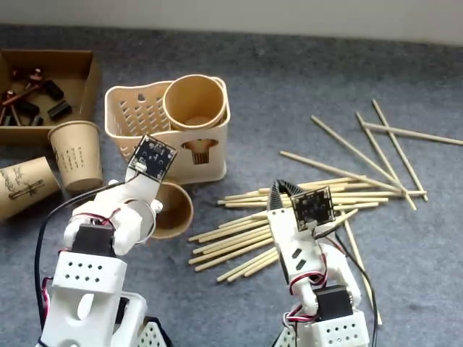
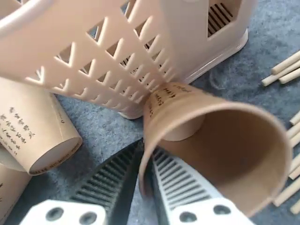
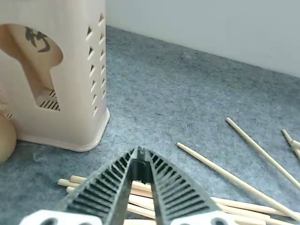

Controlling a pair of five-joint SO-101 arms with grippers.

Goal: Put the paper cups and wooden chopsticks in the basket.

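High view: cardboard box (image 1: 47,55) cut by the pic's left edge; small dark parts (image 1: 56,110) inside too small to tell. Lying paper cup (image 1: 22,186) also cropped there. Held cup (image 1: 173,210) partly under left arm (image 1: 108,224); chopstick pile (image 1: 231,242) runs under right arm (image 1: 300,246). Left wrist view: basket (image 2: 108,56) cropped by the frame. Right wrist view: right claw (image 3: 139,157) covers part of the chopstick pile; whether it pinches a stick, can't tell.

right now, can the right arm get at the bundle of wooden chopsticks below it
Probably yes. The right gripper hangs just above the wooden chopsticks with nothing between them. Its jaws are shut, so it would have to open first.
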